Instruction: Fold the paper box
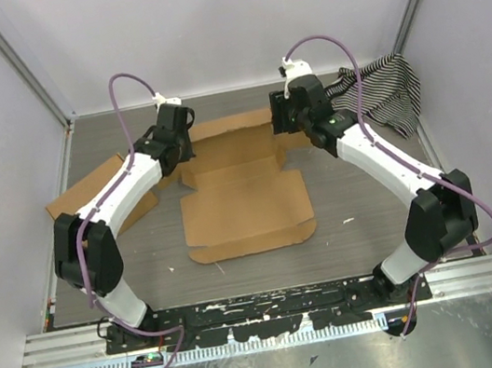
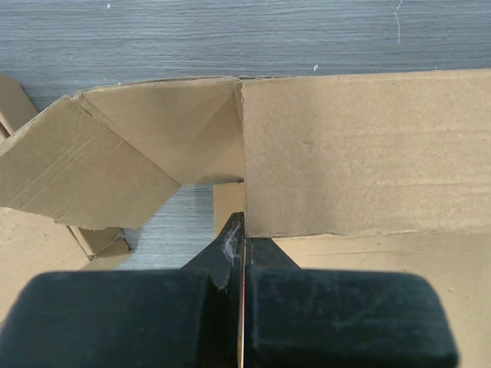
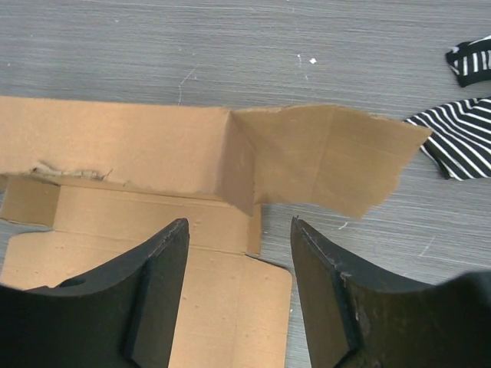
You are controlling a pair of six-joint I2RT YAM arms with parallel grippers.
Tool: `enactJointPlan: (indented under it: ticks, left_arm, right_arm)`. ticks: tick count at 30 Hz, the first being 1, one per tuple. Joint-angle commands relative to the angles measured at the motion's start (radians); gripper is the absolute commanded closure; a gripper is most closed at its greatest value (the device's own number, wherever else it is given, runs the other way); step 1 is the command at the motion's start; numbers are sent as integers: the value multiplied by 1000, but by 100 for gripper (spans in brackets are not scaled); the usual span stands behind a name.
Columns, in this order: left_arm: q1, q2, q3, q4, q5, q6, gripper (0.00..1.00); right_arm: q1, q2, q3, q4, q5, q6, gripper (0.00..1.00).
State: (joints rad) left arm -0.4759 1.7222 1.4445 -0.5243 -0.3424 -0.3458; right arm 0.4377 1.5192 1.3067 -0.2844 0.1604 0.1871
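Note:
The paper box (image 1: 245,208) lies mostly flat in the middle of the table, with its far wall raised. My left gripper (image 1: 178,143) is at the box's far left corner. In the left wrist view the gripper (image 2: 243,224) is shut on a thin cardboard edge where the raised wall (image 2: 353,153) meets the angled corner flap (image 2: 115,153). My right gripper (image 1: 285,121) is at the far right corner. In the right wrist view it (image 3: 238,222) is open and empty, hovering over the box's corner (image 3: 238,176) and its side flap (image 3: 330,153).
A squarer brown box (image 1: 87,196) lies at the left under my left arm. The black-and-white striped cloth (image 1: 386,90) lies at the far right and shows in the right wrist view (image 3: 460,138). White walls enclose the grey table (image 1: 361,193).

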Motion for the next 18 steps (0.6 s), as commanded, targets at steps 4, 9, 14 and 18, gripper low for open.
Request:
enactJointPlan:
  ticks: [4,9,14,18]
  left_arm:
    - [-7,-135,-191,273,-64,-31,100]
    - [-7,-169,-238,325,-68,-40,100]
    - [-7,-142,-208,297,-56,-41,100]
    - [-7,-111,-174,257,-59,-54,100]
  right_arm:
    - [-54,-43,20,26,87,-31,44]
    - [-242,-81,-108,198,10,40,48]
    - [-382,38,-127,299,-153,25,49]
    - [-396,214,-35,291,-310,-22,49]
